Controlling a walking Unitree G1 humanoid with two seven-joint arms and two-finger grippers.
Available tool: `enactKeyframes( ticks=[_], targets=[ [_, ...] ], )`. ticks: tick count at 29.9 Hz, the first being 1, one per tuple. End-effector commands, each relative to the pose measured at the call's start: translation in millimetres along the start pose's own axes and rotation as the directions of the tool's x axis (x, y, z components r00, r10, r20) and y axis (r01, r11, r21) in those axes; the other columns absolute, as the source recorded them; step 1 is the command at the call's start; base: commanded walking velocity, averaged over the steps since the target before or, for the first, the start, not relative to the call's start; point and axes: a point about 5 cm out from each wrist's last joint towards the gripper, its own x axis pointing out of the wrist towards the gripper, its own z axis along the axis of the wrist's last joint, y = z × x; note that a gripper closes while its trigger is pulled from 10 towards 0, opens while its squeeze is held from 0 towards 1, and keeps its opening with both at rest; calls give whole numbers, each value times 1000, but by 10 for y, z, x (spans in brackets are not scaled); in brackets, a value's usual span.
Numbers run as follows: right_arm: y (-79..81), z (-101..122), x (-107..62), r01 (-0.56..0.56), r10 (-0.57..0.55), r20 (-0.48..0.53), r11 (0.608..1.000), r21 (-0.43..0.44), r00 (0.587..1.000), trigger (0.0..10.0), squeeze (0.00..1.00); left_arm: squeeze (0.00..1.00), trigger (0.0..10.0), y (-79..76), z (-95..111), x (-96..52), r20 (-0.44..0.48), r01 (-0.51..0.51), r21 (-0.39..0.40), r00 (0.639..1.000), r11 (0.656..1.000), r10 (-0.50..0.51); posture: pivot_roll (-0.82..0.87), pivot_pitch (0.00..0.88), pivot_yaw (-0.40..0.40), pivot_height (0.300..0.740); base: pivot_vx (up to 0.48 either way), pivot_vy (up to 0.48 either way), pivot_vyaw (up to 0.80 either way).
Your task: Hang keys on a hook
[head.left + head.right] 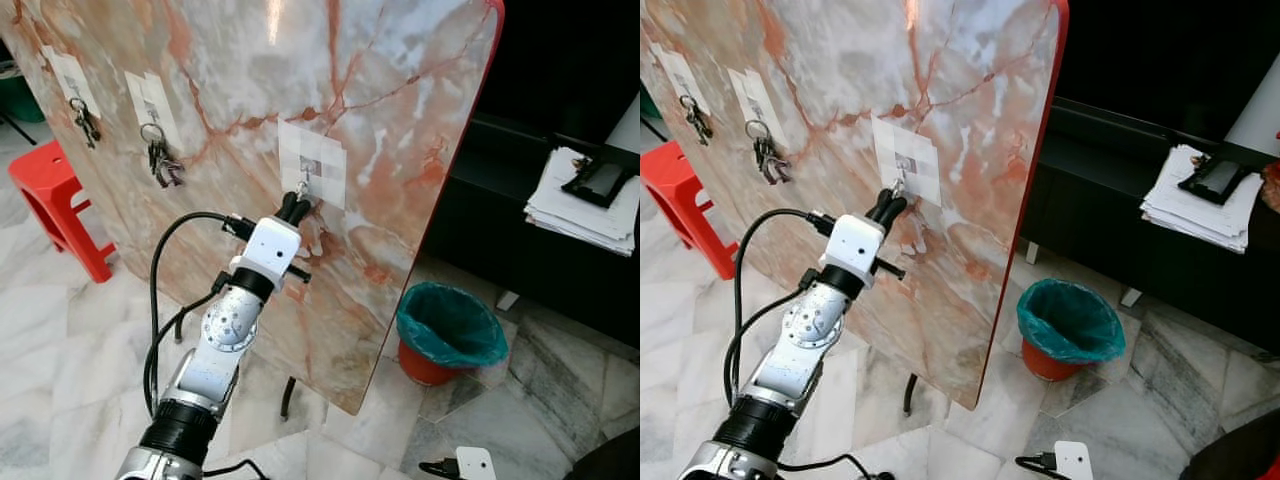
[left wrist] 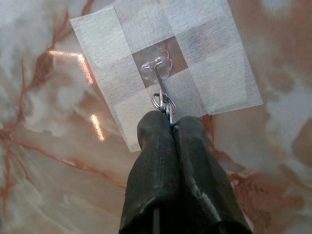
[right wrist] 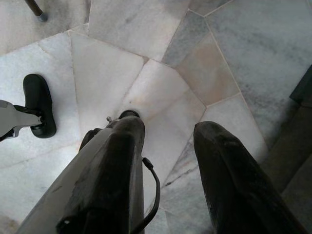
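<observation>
A marbled pink board [image 1: 380, 90] stands tilted before me with three white taped patches. On the rightmost patch [image 1: 312, 162] sits a clear hook [image 2: 156, 68] with a metal prong. My left gripper [image 1: 293, 207] is raised to it and shut on a silver key ring [image 2: 164, 104], which rests at the lower end of the prong. The keys themselves are hidden between the fingers. Two other key bunches [image 1: 163, 160] [image 1: 85, 122] hang from hooks further left. My right gripper [image 3: 168, 134] hangs open over the marble floor, holding nothing.
A red stool [image 1: 55, 205] stands left of the board. An orange bin with a teal liner [image 1: 448, 330] sits on the floor to the right. Behind it, a dark bench [image 1: 520, 220] carries a paper stack [image 1: 580, 205]. A board leg [image 1: 287, 395] reaches the floor near my arm.
</observation>
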Motion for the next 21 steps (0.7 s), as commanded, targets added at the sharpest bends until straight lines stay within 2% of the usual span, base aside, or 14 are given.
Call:
enactKeyframes(
  ticks=[1, 11, 16, 20, 21],
  targets=[
    [9, -47, -2, 0, 0, -20, 1000, -3, 1000, 10000, 0, 0, 10000, -43, -39, -41, -30, 23, -22, 999, 1000, -23, 133, 104, -61, 740, 0, 0, 0],
    [23, -45, -1, 0, 0, -19, 1000, -4, 1000, 10000, 0, 0, 10000, -53, -53, -31, -50, 29, -26, 998, 999, -30, 131, 103, -61, 740, 0, 0, 0],
    [21, -47, -1, 0, -1, -20, 1000, -5, 1000, 10000, 0, 0, 10000, -49, -86, -29, -88, 5, -85, 996, 996, -12, 132, 104, -61, 740, 0, 0, 0],
    [14, -49, -2, 2, -2, -20, 1000, -5, 1000, 10000, 0, 0, 10000, -15, -93, -26, -92, -10, -90, 996, 996, 2, 131, 104, -61, 740, 0, 0, 0],
    [13, -50, -2, 2, -2, -20, 1000, -5, 1000, 10000, 0, 298, 10000, -12, -94, -26, -92, -11, -90, 996, 996, 3, 131, 104, -61, 740, 0, 0, 0]
  ],
)
